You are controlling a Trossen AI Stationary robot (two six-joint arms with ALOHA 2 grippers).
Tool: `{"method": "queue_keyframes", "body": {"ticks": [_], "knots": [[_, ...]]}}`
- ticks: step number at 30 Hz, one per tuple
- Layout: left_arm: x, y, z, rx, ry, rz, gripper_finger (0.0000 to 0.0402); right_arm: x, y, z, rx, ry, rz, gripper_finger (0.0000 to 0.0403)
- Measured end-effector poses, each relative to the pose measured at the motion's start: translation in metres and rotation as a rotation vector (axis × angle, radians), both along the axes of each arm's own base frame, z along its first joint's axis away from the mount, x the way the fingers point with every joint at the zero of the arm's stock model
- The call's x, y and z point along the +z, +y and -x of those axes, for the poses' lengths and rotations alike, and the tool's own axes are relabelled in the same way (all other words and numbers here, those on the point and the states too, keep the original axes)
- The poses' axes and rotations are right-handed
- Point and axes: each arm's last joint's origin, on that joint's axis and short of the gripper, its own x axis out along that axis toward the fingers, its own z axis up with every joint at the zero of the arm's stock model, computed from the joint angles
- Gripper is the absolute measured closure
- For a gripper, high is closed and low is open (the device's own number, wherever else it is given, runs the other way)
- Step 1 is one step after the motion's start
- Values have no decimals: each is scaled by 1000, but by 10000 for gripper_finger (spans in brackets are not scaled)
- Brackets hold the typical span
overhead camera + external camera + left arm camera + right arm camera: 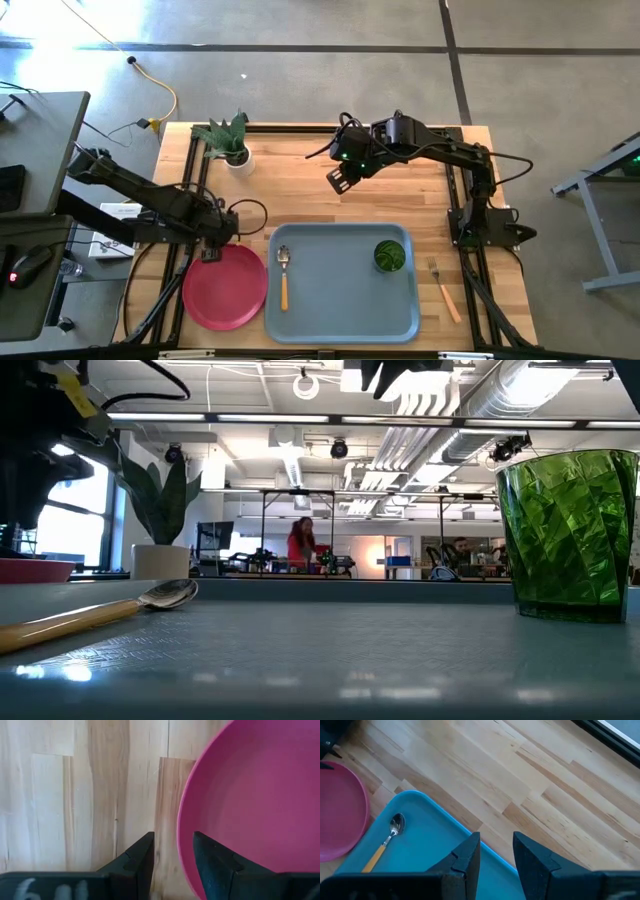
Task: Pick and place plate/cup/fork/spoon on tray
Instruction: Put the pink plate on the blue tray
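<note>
Tray (330, 300): the blue-grey tray lay at the near middle of the wooden table (300, 170), long side along the table's front edge.
Spoon (283, 272): it lay inside the tray near the tray's left rim, silver bowl toward the far side and orange-yellow handle toward the front.
Cup (390, 255): the green tumbler stood upright in the tray's far right corner, well apart from the spoon.
Plate (224, 286): the pinkish-red plate sat flat on the table just beside the tray's left rim, outside the tray.
Fork (443, 290): it lay on the bare wood to the right of the tray, tines toward the far side, orange handle angled toward the front right.
Left gripper (212, 250): it was at the plate's far edge; in the left wrist view its 2 fingers (142, 857) stood a narrow gap apart, 1 on each side of the plate's rim, but they were above it and did not pinch it.
Right gripper (338, 180): it hung over the middle of the table beyond the tray, its jaws parted by a small gap with nothing between them.
Potted plant (232, 143): a white pot with green leaves stood at the table's far left.
</note>
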Motion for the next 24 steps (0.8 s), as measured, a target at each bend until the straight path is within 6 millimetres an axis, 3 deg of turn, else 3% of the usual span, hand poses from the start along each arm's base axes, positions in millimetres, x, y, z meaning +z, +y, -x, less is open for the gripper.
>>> {"method": "queue_keyframes", "body": {"ticks": [24], "knots": [[-37, -13, -30, -81, 121, -39, 275, 0, 0, 0, 0, 0, 0, 295]]}}
